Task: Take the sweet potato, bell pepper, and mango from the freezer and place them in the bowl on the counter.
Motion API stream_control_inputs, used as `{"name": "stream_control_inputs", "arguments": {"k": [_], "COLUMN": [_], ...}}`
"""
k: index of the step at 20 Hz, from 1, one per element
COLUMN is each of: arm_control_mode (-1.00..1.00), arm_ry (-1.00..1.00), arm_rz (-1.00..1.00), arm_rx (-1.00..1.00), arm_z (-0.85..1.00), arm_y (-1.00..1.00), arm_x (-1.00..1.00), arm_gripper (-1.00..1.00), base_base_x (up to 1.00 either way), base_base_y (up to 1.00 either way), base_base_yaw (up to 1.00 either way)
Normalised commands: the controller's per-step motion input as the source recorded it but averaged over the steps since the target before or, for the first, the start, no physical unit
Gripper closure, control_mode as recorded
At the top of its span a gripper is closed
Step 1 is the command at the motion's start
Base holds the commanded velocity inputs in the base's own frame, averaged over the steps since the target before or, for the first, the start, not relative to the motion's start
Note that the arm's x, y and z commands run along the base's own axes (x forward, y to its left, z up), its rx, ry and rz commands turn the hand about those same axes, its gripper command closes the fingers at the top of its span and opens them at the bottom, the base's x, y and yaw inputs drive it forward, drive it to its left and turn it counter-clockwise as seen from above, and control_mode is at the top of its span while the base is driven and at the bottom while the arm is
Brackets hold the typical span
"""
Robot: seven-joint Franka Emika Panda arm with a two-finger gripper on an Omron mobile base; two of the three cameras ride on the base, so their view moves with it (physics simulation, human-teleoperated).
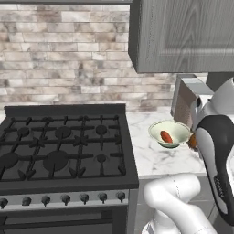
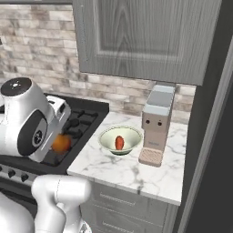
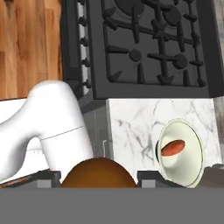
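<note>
**A:** Going left to right, what lay there?

**B:** The black stove [image 1: 64, 146] took the left. Right of it ran the marble tabletop [image 1: 155, 160], and the bowl [image 1: 169, 133] sat toward its middle, nearer the back edge than the front. The sweet potato [image 1: 167, 137] already lay inside it. Just past the bowl, near the tabletop's right back corner, stood a coffee machine [image 2: 155, 125].

**B:** And in the right base view the arm hung over the stove's front right corner, close to the tabletop's left edge.

**A:** What were the fingers doing?

**B:** The gripper [image 3: 98, 175] was pinching the mango [image 3: 98, 173]. In the hand view the orange ovoid sat wedged between the two dark tips, and it showed at the hand in the right base view too, off the surface and short of the bowl.

**A:** So how far along was the job?

**B:** I judged it about a third done, with the second item in transit. The mango had yet to reach the bowl. The bell pepper was left to fetch; I saw none in the bowl.
</note>
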Motion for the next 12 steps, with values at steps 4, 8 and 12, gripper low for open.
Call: {"name": "stream_control_inputs", "arguments": {"k": [4, 8, 12], "arm_control_mode": [-1.0, -1.0, -1.0], "arm_ry": [-0.25, -0.33, -0.01], "arm_rz": [0.0, -0.04, -0.12], "arm_rx": [-0.01, -0.04, 0.0], "arm_z": [-0.16, -0.15, -0.08], "arm_y": [0.0, 0.0, -0.04], "arm_x": [0.43, 0.36, 0.71], "arm_gripper": [1.0, 1.0, 1.0], "base_base_x": [0.0, 0.0, 0.0], "base_base_y": [0.0, 0.0, 0.0], "base_base_yaw": [0.0, 0.0, 0.0]}}
